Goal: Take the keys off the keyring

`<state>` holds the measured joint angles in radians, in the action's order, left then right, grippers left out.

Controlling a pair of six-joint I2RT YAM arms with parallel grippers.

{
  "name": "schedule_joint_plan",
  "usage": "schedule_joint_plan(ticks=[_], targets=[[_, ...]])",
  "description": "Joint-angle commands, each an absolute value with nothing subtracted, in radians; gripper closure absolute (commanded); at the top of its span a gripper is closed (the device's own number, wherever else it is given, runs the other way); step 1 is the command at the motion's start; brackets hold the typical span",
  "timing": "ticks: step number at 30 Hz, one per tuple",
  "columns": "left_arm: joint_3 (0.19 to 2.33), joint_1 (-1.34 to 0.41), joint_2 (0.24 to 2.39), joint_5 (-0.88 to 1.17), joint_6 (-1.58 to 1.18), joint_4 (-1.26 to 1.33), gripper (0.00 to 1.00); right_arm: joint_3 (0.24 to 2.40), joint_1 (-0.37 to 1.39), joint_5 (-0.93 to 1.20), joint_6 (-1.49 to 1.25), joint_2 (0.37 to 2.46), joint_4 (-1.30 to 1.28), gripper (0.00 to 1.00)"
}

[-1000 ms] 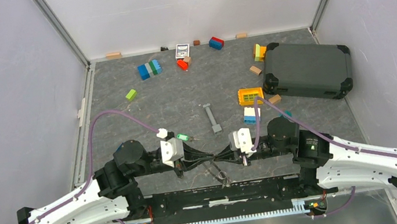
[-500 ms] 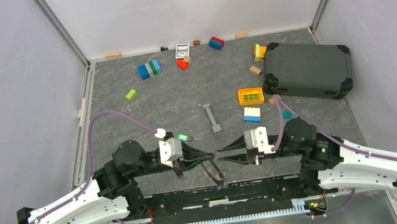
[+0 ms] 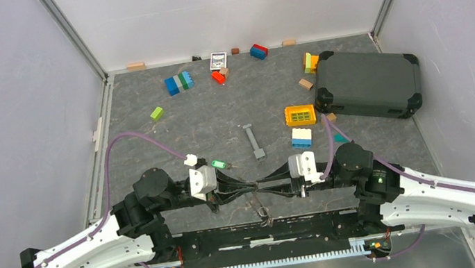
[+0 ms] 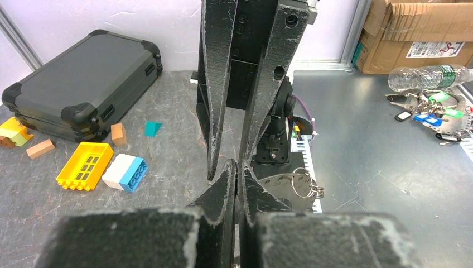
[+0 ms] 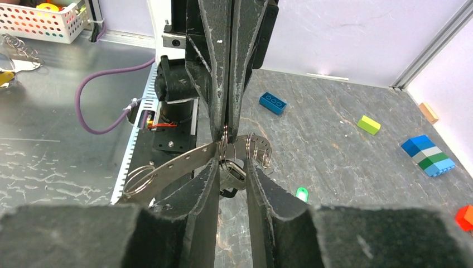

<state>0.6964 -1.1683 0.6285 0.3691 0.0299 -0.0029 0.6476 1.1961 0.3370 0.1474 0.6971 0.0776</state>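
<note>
"Left wrist view, entry one?"
"Left gripper (image 4: pixel 236 167): jaws pressed flat together, nose to nose with the right gripper (image 5: pixel 232 164), above the near edge of the table (image 3: pixel 173 143)."
"Held item?"
"Keyring (image 5: pixel 254 148): thin silver wire, pinched at the left tips and hanging below them. Keys (image 5: pixel 233 175) and a long flat metal strip (image 5: pixel 173 166) threaded on, dangling in one bunch."
"Right side?"
"Jaws narrowly parted, one finger on either side of the bunch. Contact with it not discernible."
"Loose stock?"
"Green-headed key (image 3: pixel 218 164): off the ring, flat on the table just beyond the left wrist. Farther out, grey metal bar (image 3: pixel 254 142) at mid-table. Yellow grid block (image 3: pixel 300 114), with white-and-blue brick (image 3: pixel 301 138) just beside it. Dark case (image 3: pixel 368 83) at the right. Coloured bricks (image 3: pixel 178 83) scattered toward the back wall."
</note>
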Motion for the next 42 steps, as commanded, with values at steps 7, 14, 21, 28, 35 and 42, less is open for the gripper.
schedule_joint_plan(ticks=[7,14,21,28,35,42], targets=[[0.696,-1.169,0.622,0.393,0.009,0.078,0.98,0.649,1.197,0.375,0.112,0.717,0.178,0.72],[0.696,-1.169,0.621,0.394,0.008,0.086,0.98,0.648,1.199,0.396,0.103,0.736,0.188,0.79],[0.692,-1.169,0.614,0.396,0.009,0.091,0.98,0.640,1.198,0.380,0.104,0.738,0.189,0.95],[0.713,-1.170,0.604,0.348,0.009,0.041,0.81,0.686,1.198,0.316,0.134,0.730,0.082,1.00],[0.795,-1.170,0.582,0.319,0.067,-0.157,0.37,0.868,1.197,0.256,0.250,0.768,-0.268,1.00],[0.914,-1.170,0.695,0.319,0.128,-0.337,0.42,1.048,1.198,0.265,0.296,0.877,-0.521,1.00]])
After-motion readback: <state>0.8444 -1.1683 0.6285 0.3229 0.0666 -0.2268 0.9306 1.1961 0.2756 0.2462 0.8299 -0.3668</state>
